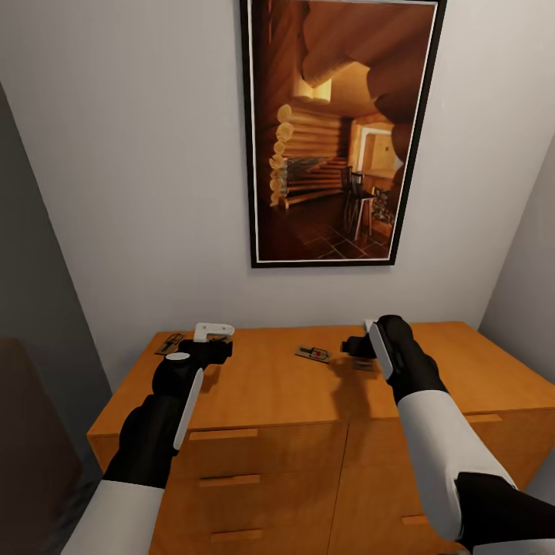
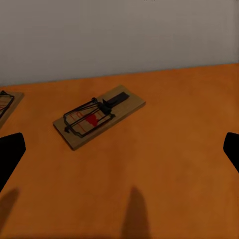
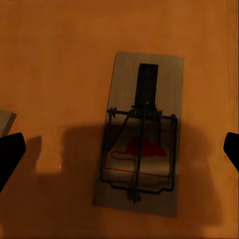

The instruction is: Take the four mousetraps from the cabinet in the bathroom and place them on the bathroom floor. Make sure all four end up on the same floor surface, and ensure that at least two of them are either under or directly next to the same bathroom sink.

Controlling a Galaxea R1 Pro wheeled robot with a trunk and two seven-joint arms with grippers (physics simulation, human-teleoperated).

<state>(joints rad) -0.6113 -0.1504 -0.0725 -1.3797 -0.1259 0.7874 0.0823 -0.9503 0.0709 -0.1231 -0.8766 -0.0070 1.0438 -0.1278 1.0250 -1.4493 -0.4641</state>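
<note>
The orange-brown cabinet (image 1: pixel 308 401) stands against the wall under a large framed picture (image 1: pixel 339 131), its flat top serving as the tabletop below both arms. The left tool (image 1: pixel 212 333) hovers spread wide and empty, with one mousetrap (image 2: pixel 98 115) lying flat ahead of it between its fingertips (image 2: pixel 10 154) and another (image 2: pixel 6 103) just off to one side. The right tool (image 1: pixel 362 347) hangs equally wide and empty straight over a third mousetrap (image 3: pixel 142 152), a fourth (image 1: pixel 312 354) resting on the tabletop between the two tools.

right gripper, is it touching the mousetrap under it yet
Apart. The right wrist view shows the mousetrap lying flat on the cabinet top, bare wood between it and the open fingers at both edges.
</note>
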